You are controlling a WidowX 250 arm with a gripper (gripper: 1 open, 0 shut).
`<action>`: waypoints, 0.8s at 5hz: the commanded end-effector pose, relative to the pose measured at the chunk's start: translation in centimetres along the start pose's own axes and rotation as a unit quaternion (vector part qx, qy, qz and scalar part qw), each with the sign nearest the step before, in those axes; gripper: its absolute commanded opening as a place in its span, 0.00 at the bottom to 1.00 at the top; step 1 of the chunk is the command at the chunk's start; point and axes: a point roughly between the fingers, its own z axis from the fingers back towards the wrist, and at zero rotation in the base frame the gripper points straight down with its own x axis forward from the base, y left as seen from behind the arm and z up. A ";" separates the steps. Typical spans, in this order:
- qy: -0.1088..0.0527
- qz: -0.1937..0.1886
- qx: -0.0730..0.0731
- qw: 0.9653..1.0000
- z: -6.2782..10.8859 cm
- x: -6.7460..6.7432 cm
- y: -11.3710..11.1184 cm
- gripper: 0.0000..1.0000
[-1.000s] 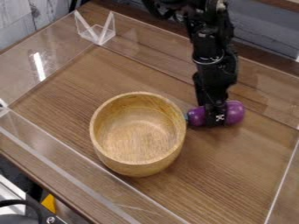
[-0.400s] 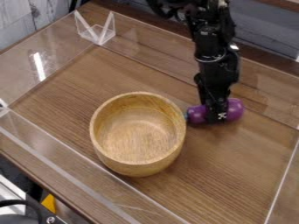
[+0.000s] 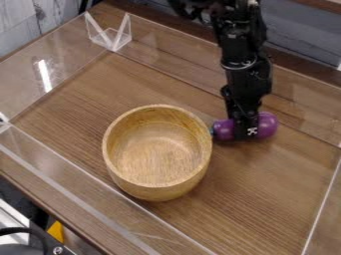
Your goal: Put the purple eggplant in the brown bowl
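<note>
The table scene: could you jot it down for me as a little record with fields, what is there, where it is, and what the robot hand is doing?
surface: wooden table with clear walls around it
bowl: brown bowl, upright, nothing in it, near the middle
eggplant: purple eggplant, lying on the table to the right of the bowl, one end right up against it
hand: gripper pointing down, shut on the purple eggplant
arm: black, reaching in from the top of the picture
task step: eggplant gripped, not yet lifted
</note>
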 end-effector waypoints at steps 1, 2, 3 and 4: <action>-0.021 0.001 0.015 1.000 1.7 0.8 1.0 0.00; -0.017 0.000 0.008 1.000 1.7 0.7 1.0 0.00; -0.022 0.004 0.011 1.000 2.7 0.4 0.8 0.00; -0.027 0.007 0.014 1.000 3.6 0.1 0.5 0.00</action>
